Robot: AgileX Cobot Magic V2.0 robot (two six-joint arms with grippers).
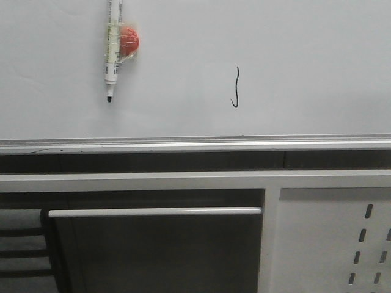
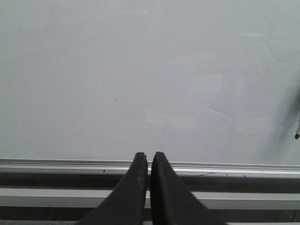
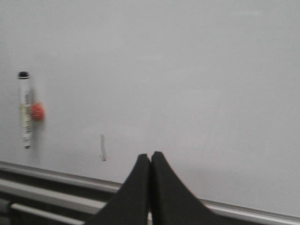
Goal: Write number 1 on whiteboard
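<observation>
The whiteboard [image 1: 293,55] fills the upper part of the front view, pale and glossy with a silver ledge along its lower edge. On it stands the number 1 [image 1: 235,87], a thin black wavy stroke with a small hook at its foot; the number 1 [image 3: 102,147] looks faint in the right wrist view. A white marker [image 1: 112,46] hangs tip down on the board, taped to a red magnet [image 1: 128,40]. My left gripper [image 2: 149,155] is shut and empty, facing bare whiteboard [image 2: 140,70]. My right gripper [image 3: 150,155] is shut and empty, away from the stroke and the marker [image 3: 25,110].
Below the board's ledge [image 1: 195,145] runs a white rail with a horizontal bar [image 1: 153,212] over a dark opening. A white perforated panel [image 1: 333,241] with slots stands at the lower right. No arm shows in the front view.
</observation>
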